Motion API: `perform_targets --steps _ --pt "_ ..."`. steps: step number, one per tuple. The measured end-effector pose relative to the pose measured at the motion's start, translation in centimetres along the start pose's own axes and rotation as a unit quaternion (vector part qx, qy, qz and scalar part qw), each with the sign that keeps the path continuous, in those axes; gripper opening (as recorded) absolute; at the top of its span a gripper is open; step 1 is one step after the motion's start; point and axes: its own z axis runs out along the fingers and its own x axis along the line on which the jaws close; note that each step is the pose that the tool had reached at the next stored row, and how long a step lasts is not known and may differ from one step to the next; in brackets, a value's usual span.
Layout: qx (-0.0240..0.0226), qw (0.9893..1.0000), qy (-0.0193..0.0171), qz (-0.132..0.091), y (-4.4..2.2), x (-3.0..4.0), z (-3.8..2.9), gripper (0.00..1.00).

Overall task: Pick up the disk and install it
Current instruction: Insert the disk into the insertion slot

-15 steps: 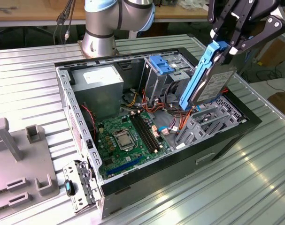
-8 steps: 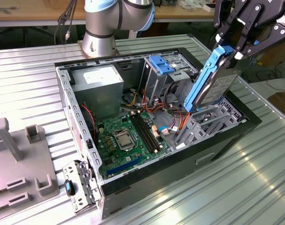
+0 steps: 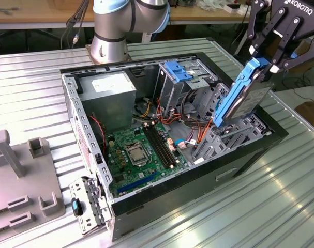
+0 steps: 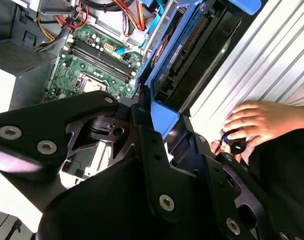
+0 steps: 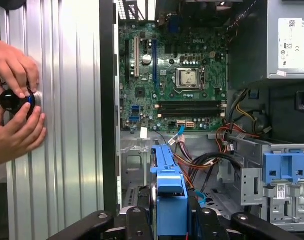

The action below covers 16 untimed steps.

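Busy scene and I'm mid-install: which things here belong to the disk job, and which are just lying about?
Job: disk, held tilted over the computer case; tool, shut on the disk.

Lying about: power supply box; grey stands at the exterior view's left; a person's hands on a black knob.

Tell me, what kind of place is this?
Likely a robotics lab bench: a robot arm whose gripper holds the disk over an open computer case on a ribbed metal table.
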Motion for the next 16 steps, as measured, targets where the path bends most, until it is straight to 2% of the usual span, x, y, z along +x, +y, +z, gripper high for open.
perform_targets --steps 2,6,10,16 --pt "0.0000 1.0000 0.0000 0.000 -0.11 0.16 0.30 0.37" --pt "0.0000 1.0000 -0.0001 0.000 -0.11 0.41 0.39 0.37" --pt "0.0000 1.0000 0.0000 0.001 -0.56 0.42 0.82 0.37" --pt "0.0002 0.9999 0.0006 0.016 -1.17 0.43 1.61 0.37"
